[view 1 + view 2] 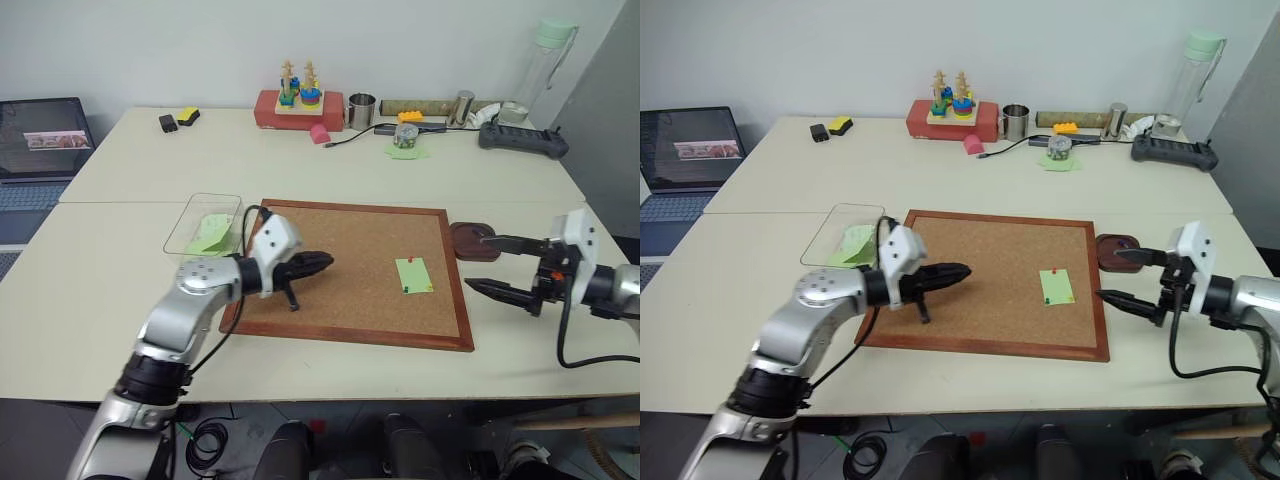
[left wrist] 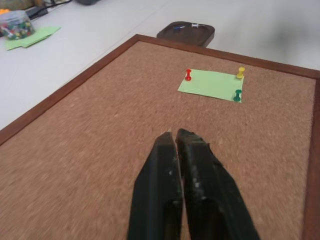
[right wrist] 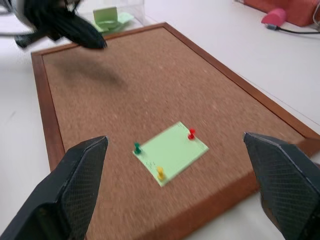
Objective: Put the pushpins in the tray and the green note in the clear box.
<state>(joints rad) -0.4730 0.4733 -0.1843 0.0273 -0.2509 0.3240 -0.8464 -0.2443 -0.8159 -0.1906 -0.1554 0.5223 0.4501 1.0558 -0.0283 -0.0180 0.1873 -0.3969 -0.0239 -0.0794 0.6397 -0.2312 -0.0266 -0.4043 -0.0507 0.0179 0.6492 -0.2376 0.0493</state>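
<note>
No text, label, brand, number or sign can be read anywhere here. The green note (image 3: 170,151) on the corkboard (image 1: 350,270) carries some faint marks near one edge, too small and blurred to make out. The laptop (image 1: 42,150) screen at the table's far left shows a pale strip whose content cannot be read either.

head pair: high, forward-down | wrists: low (both share corkboard (image 2: 100,150))
</note>
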